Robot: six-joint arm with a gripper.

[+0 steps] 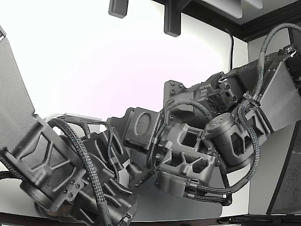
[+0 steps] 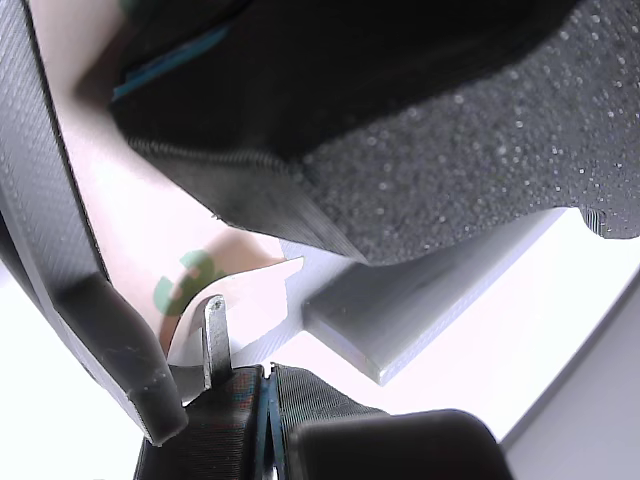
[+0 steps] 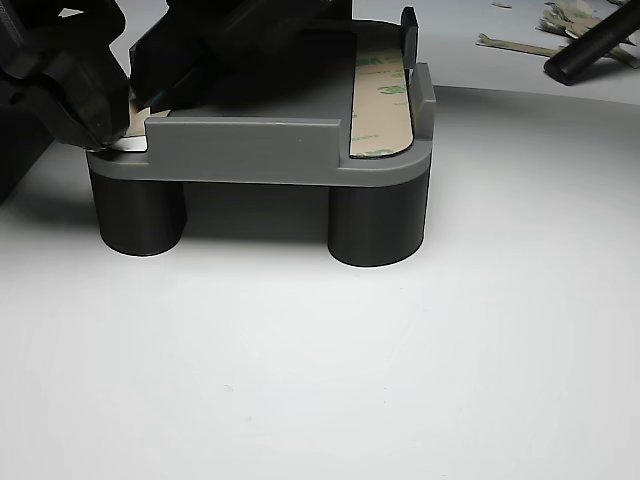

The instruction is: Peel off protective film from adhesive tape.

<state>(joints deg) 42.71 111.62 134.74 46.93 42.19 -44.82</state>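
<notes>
A grey fixture [image 3: 250,150] on two dark round legs carries two tan strips of adhesive tape under protective film with green print. One strip [image 3: 380,95] lies whole on the side to the other view's right. My gripper [image 3: 105,135] sits at the opposite corner, on the end of the second strip [image 3: 137,118], most of which it hides. Up close, the gripper [image 2: 205,380] looks shut on the pale end of the protective film [image 2: 200,290]. A small metal tip [image 2: 213,330] rests on the film's edge.
Two dark arms [image 1: 188,155] [image 1: 70,179] crowd together over the white table and hide the fixture in the exterior view. Peeled film scraps [image 3: 520,45] and a black rod [image 3: 590,45] lie at the back right of the other view. A grey fixture wall [image 2: 420,310] runs close by the fingers.
</notes>
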